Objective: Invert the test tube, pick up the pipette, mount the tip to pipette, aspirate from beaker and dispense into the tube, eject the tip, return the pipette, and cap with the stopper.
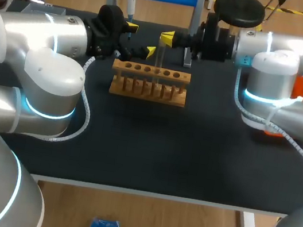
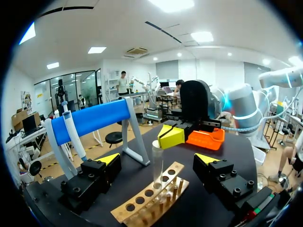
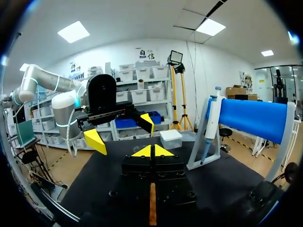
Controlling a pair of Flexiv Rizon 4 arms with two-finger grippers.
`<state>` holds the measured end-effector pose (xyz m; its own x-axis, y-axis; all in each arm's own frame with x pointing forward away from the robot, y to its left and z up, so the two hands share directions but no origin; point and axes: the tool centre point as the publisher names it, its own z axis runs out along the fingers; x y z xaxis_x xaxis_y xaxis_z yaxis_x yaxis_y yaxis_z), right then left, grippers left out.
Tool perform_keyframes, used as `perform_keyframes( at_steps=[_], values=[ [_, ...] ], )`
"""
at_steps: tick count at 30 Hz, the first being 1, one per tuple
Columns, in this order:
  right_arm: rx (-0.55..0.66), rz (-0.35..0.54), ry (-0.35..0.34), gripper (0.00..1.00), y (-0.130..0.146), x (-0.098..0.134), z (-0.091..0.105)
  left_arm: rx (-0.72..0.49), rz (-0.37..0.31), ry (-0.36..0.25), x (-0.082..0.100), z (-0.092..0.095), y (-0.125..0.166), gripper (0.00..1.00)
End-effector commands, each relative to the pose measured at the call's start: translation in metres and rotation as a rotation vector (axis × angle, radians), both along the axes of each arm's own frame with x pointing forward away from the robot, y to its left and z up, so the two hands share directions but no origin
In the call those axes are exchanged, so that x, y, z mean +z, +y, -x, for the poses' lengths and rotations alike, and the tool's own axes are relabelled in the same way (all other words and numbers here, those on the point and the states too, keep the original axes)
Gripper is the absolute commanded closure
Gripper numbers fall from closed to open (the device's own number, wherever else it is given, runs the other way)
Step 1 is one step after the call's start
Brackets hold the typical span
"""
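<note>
The left gripper [image 2: 157, 160] stands wide open. The test tube [image 2: 157, 165] rises upright between its fingers, touching neither, and is seated in the wooden rack [image 2: 142, 201] beneath them. The right gripper [image 1: 167, 37] faces it from across the rack, its yellow tips pressed together just behind the tube's mouth, with nothing visible between them. The pipette [image 2: 72, 135] hangs on the blue stand [image 2: 94, 118], beside and beyond one left finger, near the far edge of the table [image 1: 163, 150]. An orange tray [image 2: 207, 137] lies beyond the right gripper. The rack sits well back from the table's near edge.
</note>
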<state>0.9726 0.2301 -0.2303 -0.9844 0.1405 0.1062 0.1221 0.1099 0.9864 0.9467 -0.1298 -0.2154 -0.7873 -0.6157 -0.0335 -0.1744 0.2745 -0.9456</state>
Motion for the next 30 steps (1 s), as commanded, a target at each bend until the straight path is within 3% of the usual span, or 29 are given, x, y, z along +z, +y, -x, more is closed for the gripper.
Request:
perform_keyframes(
  at_steps=[1,6,7,8,13,19,23,30],
  values=[
    [-0.010,-0.024,0.006,1.00,-0.003,-0.008,0.000,-0.001,-0.002,0.002,0.000,0.000,0.000,0.00],
    [-0.008,-0.034,-0.028,1.00,-0.005,0.016,-0.002,-0.001,-0.002,0.002,0.000,0.000,0.000,0.00],
    [-0.009,-0.031,-0.039,0.61,-0.005,0.022,-0.002,-0.001,-0.002,0.002,0.000,0.000,0.000,0.00],
    [-0.010,-0.024,-0.049,0.00,-0.006,0.027,-0.002,-0.001,-0.002,0.002,0.000,0.000,0.000,0.00],
    [-0.007,0.046,-0.099,0.00,-0.012,0.048,-0.005,-0.001,-0.002,0.002,0.000,0.000,0.000,0.00],
    [0.019,0.232,-0.171,0.00,-0.028,0.064,-0.008,-0.001,-0.002,0.002,0.000,0.000,0.000,0.00],
    [0.021,0.366,-0.228,0.00,-0.045,0.070,-0.008,-0.001,-0.002,0.002,0.000,0.000,0.000,0.00],
    [0.014,0.483,-0.260,0.00,-0.075,0.067,-0.003,-0.001,-0.002,0.002,0.000,0.000,0.000,0.00]
  ],
)
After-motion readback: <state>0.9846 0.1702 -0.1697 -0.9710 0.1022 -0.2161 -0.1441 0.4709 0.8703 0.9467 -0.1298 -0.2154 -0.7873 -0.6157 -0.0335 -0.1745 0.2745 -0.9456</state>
